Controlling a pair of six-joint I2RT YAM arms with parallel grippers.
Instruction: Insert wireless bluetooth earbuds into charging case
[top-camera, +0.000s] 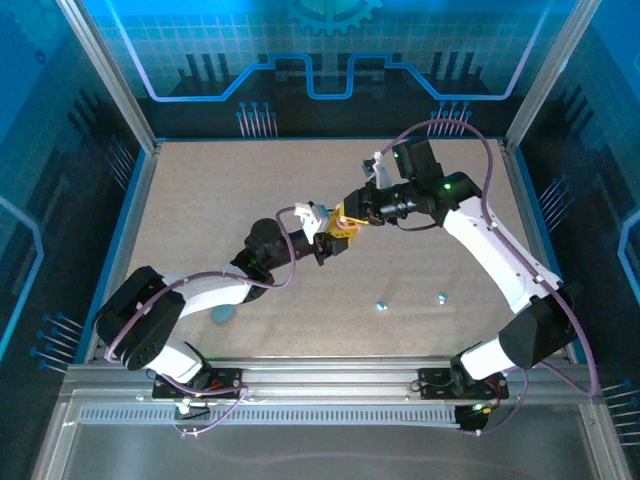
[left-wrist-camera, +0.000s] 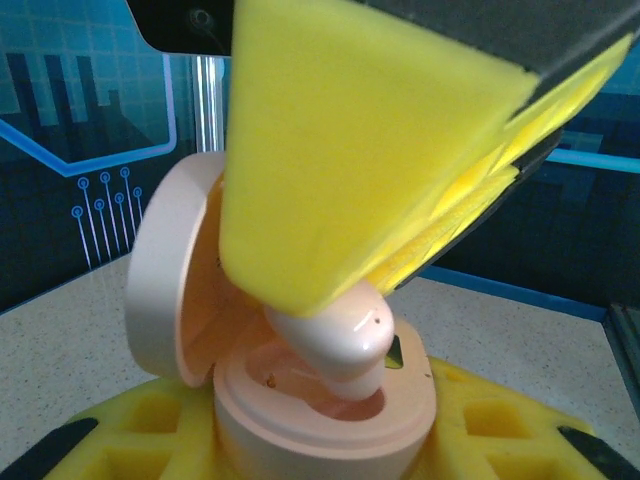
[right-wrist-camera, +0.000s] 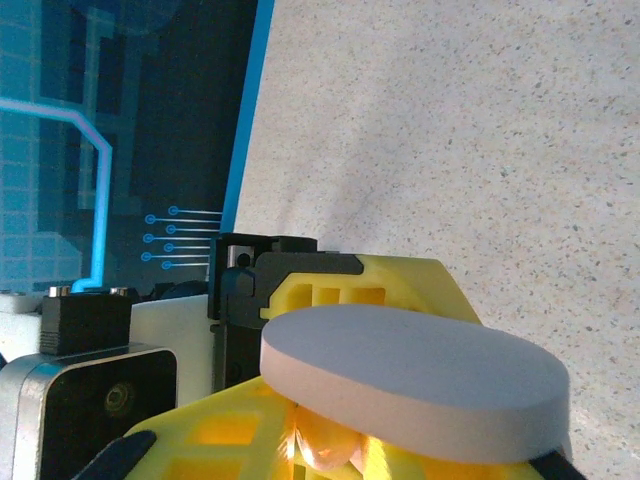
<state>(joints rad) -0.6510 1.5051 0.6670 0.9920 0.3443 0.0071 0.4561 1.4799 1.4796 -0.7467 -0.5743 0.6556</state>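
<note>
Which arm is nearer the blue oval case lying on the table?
Left. The left arm passes just beside the blue oval case, close to its own base. The right arm stands on the opposite side of the table, well apart from it.

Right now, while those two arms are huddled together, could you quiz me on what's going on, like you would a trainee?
1. True or false: the pink case is closed.
2. What does the right end effector grip? A a pink earbud, B a battery, C nothing.
3. Fill in: ___ loose blue earbuds lie on the table.
Key: 1 false, its lid stands open; 2 A; 3 two.
</note>
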